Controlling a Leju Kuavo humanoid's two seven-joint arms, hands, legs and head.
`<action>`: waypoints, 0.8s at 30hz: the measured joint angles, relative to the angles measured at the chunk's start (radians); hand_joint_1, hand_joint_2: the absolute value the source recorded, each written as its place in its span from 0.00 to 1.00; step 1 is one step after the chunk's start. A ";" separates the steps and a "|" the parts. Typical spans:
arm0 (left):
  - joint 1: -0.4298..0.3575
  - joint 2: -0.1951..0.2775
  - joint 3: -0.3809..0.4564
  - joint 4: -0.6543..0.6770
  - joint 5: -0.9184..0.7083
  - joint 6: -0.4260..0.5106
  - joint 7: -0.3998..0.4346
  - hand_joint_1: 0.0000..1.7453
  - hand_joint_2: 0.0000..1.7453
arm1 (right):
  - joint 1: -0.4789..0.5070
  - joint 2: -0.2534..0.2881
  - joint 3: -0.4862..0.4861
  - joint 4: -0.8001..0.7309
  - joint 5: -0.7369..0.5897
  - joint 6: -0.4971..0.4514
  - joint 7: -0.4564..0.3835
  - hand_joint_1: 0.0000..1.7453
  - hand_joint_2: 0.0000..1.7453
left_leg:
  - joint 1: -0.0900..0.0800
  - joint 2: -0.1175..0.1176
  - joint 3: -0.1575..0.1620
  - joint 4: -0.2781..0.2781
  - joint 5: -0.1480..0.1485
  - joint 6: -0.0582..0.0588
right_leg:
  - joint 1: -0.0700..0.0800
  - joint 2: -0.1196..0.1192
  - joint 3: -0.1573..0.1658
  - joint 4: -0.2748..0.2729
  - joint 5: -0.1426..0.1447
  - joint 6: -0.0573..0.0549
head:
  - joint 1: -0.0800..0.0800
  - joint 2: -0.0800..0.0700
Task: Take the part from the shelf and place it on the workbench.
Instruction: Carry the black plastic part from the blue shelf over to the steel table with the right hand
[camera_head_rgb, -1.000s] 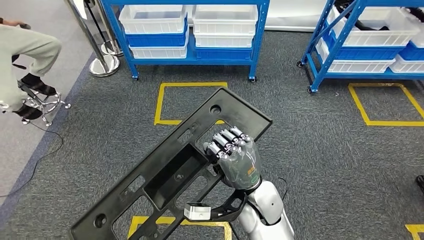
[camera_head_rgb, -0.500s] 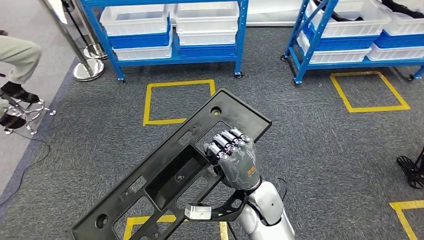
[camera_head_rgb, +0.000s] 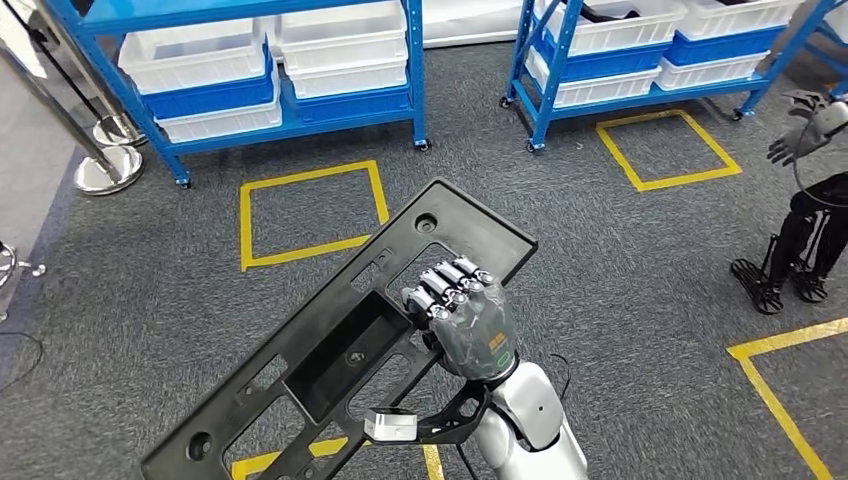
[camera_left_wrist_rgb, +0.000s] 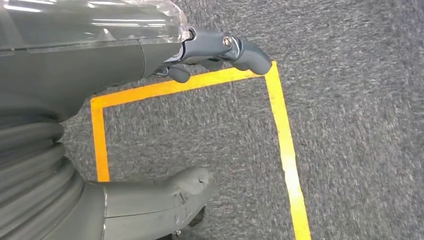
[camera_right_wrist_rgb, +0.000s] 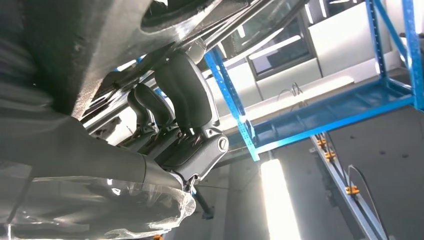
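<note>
Fingers (camera_head_rgb: 447, 285) of right hand (camera_head_rgb: 468, 322) curl through an opening, gripping long black moulded plastic panel (camera_head_rgb: 330, 350), slanting from 7 to 1 o'clock over grey carpet. Left hand (camera_left_wrist_rgb: 75, 125) holds nothing, fingers loosely bent. Advice: carry level, no swinging.

— What is cut off?
— The near-left end of the part (camera_head_rgb: 340, 350) is lost at the bottom edge of the head view. The shelves (camera_head_rgb: 250, 70) are cropped at the top.
— And hidden?
— The fingertips of the right hand (camera_head_rgb: 465, 320) are concealed in a slot of the part. A figure (camera_head_rgb: 810, 190) at far right is cropped.
</note>
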 joint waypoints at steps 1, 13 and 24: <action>-0.002 -0.001 0.000 0.000 0.000 0.000 0.000 0.00 1.00 | 0.000 -0.001 0.000 -0.001 0.000 0.000 0.001 1.00 1.00 | 0.002 0.011 0.003 -0.009 0.007 0.005 | 0.002 -0.012 -0.004 0.007 -0.005 0.006 | 0.001 0.000; -0.001 -0.003 0.001 0.000 -0.001 0.000 0.000 0.00 1.00 | -0.003 -0.016 0.003 -0.002 0.000 0.000 0.008 1.00 1.00 | 0.003 0.145 -0.002 0.011 -0.009 -0.015 | -0.005 -0.172 0.014 0.014 -0.034 0.019 | 0.002 0.000; 0.003 -0.003 0.002 0.000 -0.002 -0.001 0.000 0.00 1.00 | -0.002 -0.016 0.006 -0.002 0.003 0.000 0.015 1.00 1.00 | 0.013 0.052 -0.095 0.225 -0.097 -0.037 | 0.001 -0.048 0.004 0.008 -0.015 -0.024 | 0.001 0.000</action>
